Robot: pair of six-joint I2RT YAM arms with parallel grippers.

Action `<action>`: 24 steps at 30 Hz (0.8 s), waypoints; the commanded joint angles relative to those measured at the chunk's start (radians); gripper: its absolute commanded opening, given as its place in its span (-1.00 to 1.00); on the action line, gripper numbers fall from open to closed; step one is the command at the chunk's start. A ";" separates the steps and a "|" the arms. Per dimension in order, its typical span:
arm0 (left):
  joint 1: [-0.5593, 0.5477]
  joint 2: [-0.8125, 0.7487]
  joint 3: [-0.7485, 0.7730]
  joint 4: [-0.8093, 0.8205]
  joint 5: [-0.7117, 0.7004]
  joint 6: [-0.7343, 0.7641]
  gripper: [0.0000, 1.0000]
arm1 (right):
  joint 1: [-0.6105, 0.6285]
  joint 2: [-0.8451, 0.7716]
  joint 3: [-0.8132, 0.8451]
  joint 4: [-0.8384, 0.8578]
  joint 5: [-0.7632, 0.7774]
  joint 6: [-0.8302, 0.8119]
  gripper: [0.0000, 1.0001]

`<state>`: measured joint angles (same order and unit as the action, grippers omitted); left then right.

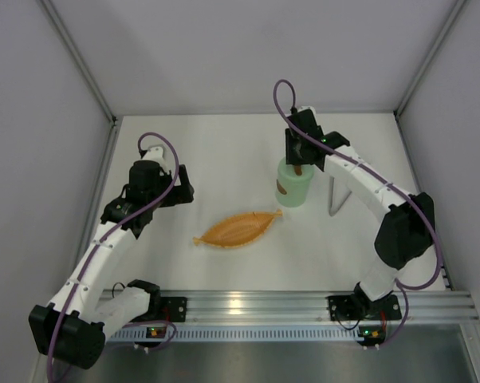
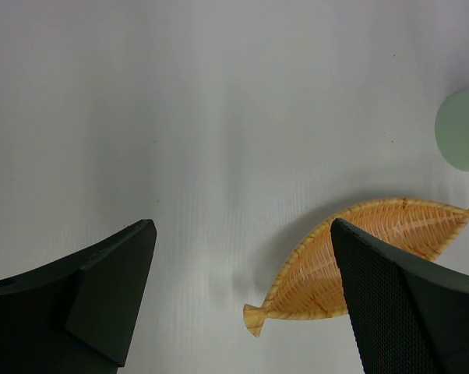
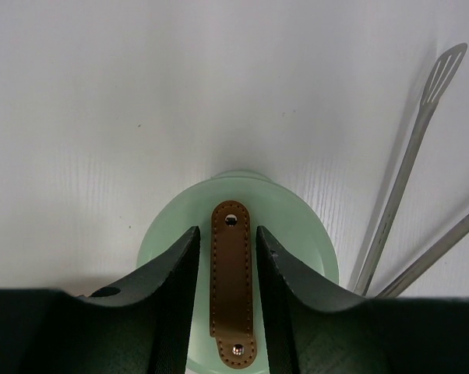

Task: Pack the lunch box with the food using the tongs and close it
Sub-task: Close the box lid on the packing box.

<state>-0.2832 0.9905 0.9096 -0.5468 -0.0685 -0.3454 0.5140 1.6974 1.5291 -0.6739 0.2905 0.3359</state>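
Observation:
The mint-green lunch box (image 1: 293,187) stands upright at the table's centre right with its lid (image 3: 297,234) on. My right gripper (image 3: 227,232) hovers right over it. Its fingers straddle the lid's brown handle (image 3: 231,280) with a thin gap on each side, so it is open and not gripping. The grey tongs (image 1: 336,197) lie on the table just right of the box, also seen in the right wrist view (image 3: 406,179). My left gripper (image 2: 242,226) stands wide open over bare table, left of the box. No food is in view.
An orange woven leaf-shaped dish (image 1: 238,228) lies between the arms, with nothing in it; its tail end (image 2: 258,318) shows near my left fingers. White walls close the table on three sides. A metal rail (image 1: 248,303) runs along the near edge.

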 commanded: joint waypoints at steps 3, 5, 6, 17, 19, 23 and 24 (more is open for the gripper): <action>-0.004 -0.009 0.015 0.013 -0.010 0.000 0.98 | -0.015 0.022 -0.135 -0.191 0.010 0.021 -0.31; -0.004 -0.009 0.015 0.011 -0.010 0.002 0.98 | -0.015 -0.014 -0.156 -0.178 0.012 0.035 -0.31; -0.004 -0.007 0.015 0.011 -0.010 0.000 0.98 | -0.015 -0.025 -0.161 -0.165 0.010 0.038 -0.30; -0.004 -0.004 0.015 0.010 -0.014 0.000 0.98 | -0.011 -0.142 -0.119 -0.168 0.010 0.045 -0.19; -0.004 -0.006 0.015 0.011 -0.016 0.000 0.98 | -0.009 -0.150 -0.103 -0.184 0.016 0.043 -0.19; -0.002 -0.006 0.015 0.010 -0.016 0.000 0.98 | -0.002 -0.183 -0.090 -0.225 0.026 0.049 -0.20; -0.002 -0.004 0.015 0.010 -0.016 0.000 0.98 | 0.001 -0.188 -0.090 -0.230 0.032 0.049 -0.20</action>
<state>-0.2832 0.9909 0.9096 -0.5468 -0.0719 -0.3454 0.5144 1.5497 1.4208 -0.7746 0.3134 0.3779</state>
